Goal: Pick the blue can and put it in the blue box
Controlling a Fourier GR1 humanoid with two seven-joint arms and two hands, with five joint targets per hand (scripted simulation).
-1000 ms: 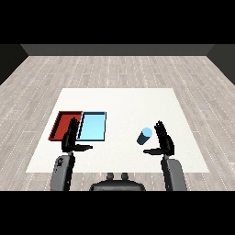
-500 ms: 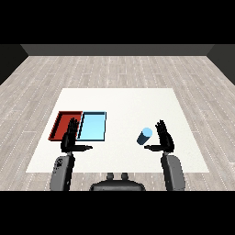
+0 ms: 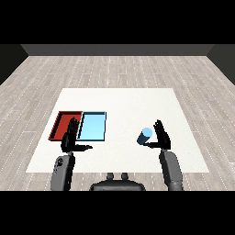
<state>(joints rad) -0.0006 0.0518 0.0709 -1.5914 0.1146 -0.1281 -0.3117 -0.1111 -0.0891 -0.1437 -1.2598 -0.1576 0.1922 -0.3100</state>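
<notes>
Trays come first at the left of the white table (image 3: 128, 98): a red tray (image 3: 60, 123) lies flat with a light blue tray (image 3: 93, 125) touching its right edge, the two side by side with their long sides running away from the robot. Overlapping the near edge of the red tray and the seam between the two trays is the left robot hand (image 3: 71, 138), raised on its grey forearm with the fingers straight and spread upward and the thumb pointing toward the right; it holds nothing. Bare white table fills the middle stretch between the light blue tray and the right side. Well apart from the trays, toward the right of the table, stands the blue can (image 3: 144, 136), with its pale round top tilted slightly toward the view's upper right. Just beside the can on its right is the right robot hand (image 3: 161, 137), fingers straight and pointing up, palm facing the can, thumb reaching toward the can's lower part; the fingers are not wrapped round it, and whether the thumb touches the can cannot be told. The can rests on the table outside both trays.
</notes>
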